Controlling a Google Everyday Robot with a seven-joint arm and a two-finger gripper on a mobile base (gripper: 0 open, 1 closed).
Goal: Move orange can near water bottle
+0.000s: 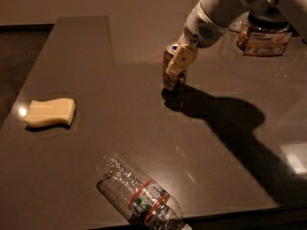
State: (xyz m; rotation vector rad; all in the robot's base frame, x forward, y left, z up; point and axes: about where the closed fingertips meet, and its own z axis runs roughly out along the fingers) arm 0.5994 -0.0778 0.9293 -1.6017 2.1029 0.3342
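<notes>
The orange can (pixel 169 80) stands upright at the back middle of the dark table (pixel 96 71). My gripper (pixel 176 67) reaches down from the upper right and is closing around the can; one pale finger (pixel 181 61) covers most of the can's front. The water bottle (pixel 139 198) lies on its side near the table's front edge, well in front of the can and a little to its left. Its cap end is cut off by the bottom of the view.
A pale yellow sponge (pixel 50 112) lies at the left. A dark-lidded labelled jar (pixel 265 35) stands at the back right behind my arm. The table's front edge runs just below the bottle, and its left edge borders dark floor.
</notes>
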